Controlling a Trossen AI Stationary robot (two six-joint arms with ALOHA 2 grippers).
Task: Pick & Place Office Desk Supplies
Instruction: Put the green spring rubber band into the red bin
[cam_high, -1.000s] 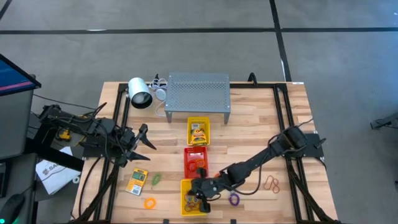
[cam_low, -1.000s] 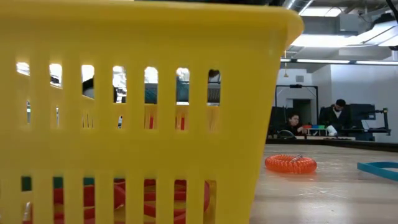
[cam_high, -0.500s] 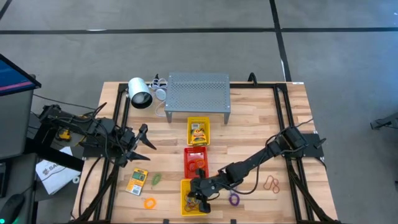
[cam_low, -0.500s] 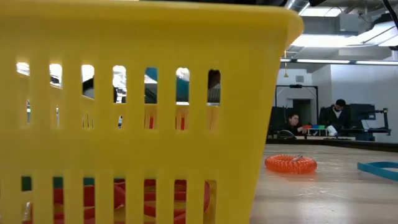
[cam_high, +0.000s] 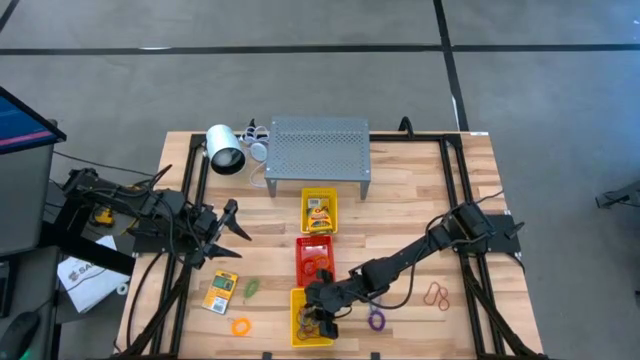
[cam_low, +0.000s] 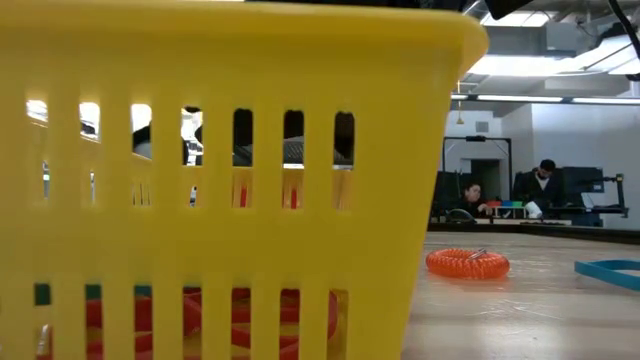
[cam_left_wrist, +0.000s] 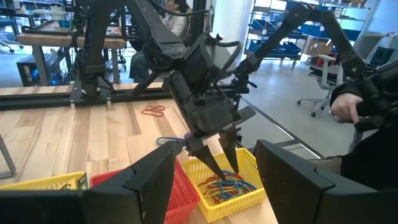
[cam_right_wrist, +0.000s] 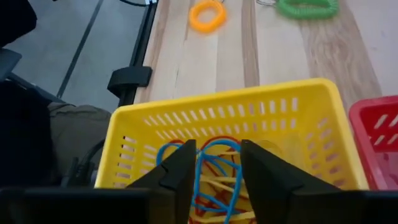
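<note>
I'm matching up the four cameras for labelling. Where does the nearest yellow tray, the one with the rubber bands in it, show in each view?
High view: yellow tray at the table's front edge, under the right gripper.
Low view: its slotted wall fills the left and middle.
Left wrist view: low, right of middle.
Right wrist view: across the middle.
Shared landmark: the red tray next to it.

high: overhead, whole table | low: tabletop, against yellow tray | wrists: both see it
</note>
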